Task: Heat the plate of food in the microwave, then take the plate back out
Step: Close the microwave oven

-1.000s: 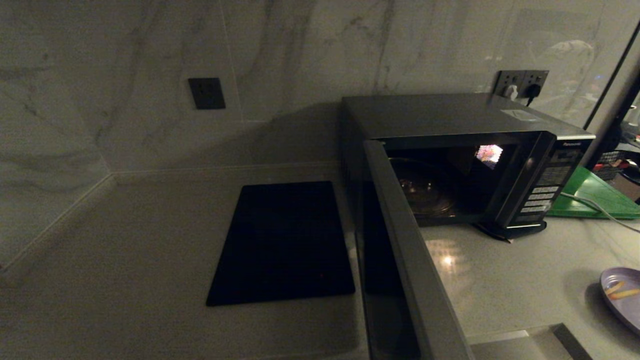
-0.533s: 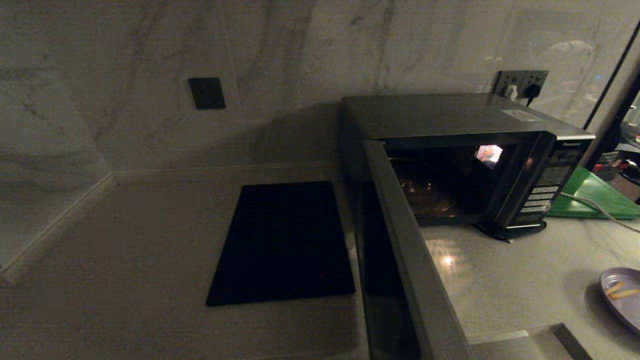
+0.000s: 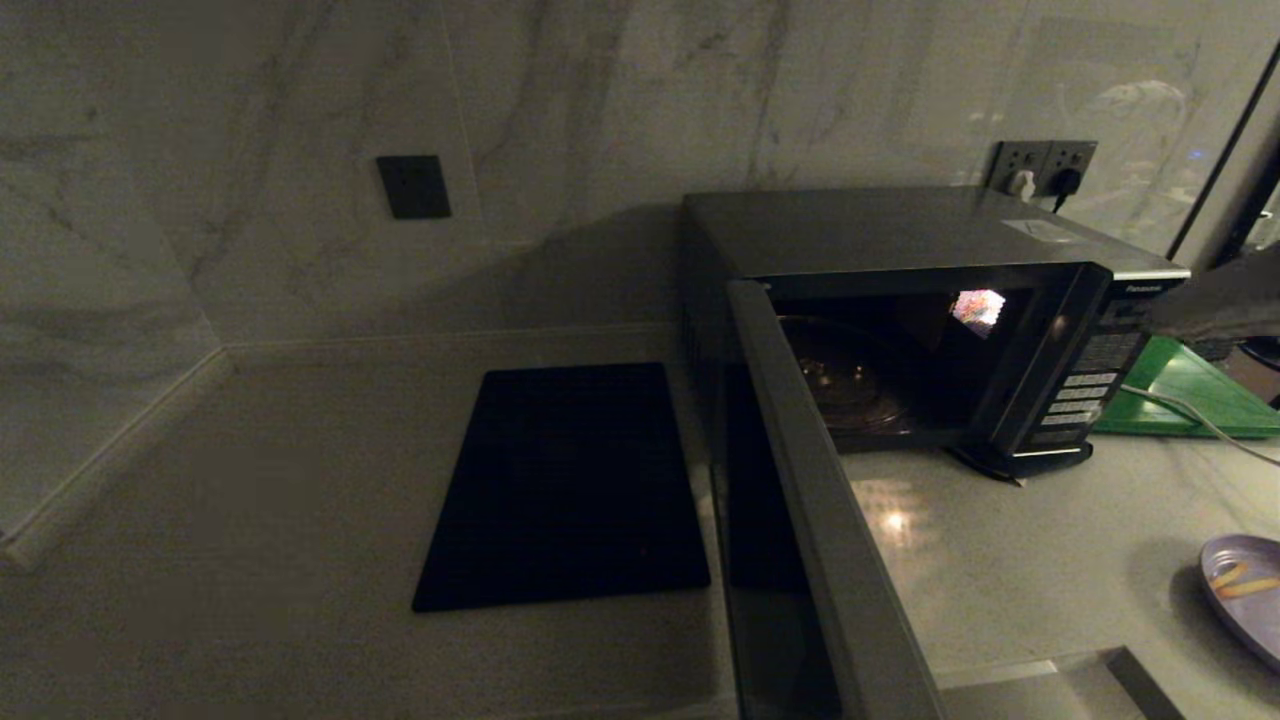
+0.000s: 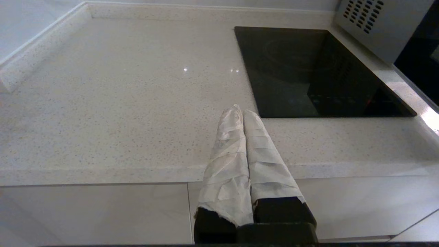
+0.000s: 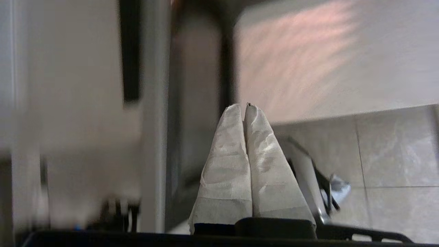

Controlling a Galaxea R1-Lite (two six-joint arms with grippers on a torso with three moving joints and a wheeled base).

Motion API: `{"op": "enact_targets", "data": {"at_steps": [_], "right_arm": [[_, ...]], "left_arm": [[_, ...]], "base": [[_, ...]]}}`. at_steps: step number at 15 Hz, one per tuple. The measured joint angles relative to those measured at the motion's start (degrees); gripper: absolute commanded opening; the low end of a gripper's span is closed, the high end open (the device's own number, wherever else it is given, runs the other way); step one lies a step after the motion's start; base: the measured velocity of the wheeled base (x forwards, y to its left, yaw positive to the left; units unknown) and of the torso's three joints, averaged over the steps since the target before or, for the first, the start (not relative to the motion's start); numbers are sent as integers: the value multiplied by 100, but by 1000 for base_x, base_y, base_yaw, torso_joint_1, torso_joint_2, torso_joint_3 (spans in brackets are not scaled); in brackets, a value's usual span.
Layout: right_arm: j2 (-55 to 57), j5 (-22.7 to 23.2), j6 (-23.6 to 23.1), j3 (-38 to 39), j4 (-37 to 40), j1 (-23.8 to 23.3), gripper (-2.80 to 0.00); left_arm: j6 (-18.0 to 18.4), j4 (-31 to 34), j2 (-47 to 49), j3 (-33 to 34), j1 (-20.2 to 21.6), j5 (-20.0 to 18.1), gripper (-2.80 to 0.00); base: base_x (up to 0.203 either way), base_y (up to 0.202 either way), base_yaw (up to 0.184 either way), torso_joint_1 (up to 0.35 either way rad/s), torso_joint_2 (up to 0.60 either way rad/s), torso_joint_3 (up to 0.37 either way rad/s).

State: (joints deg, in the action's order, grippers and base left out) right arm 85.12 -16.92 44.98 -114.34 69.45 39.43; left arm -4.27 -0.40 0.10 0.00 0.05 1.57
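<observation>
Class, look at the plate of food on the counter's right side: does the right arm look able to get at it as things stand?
Probably yes. The plate of food lies in the open on the counter, right of the microwave's swung-out door, with nothing standing over it. The right gripper is shut, so it must open first.

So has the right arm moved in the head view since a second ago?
Yes. The right arm has come in from the right edge, reaching beside the microwave button panel.

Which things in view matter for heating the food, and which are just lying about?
For the job:
- microwave, door swung open
- plate of food, on the counter at the right edge
- right gripper, shut, empty

Lying about:
- black slab
- green board
- wall sockets
- left gripper, shut, parked
</observation>
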Motion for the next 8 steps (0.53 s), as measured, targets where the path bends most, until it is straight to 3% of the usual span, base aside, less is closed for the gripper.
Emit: {"op": "enact_targets", "data": {"at_steps": [3, 8], "right_arm": [[238, -8, 47, -2, 123, 814, -280], [700, -61, 34, -2, 197, 1707, -280]], "left_arm": [[1, -1, 0, 0, 2, -1, -280], [2, -3, 0, 0, 0, -1, -280]], "base": [[0, 0, 0, 0, 0, 0], [0, 0, 0, 0, 0, 0]]}}
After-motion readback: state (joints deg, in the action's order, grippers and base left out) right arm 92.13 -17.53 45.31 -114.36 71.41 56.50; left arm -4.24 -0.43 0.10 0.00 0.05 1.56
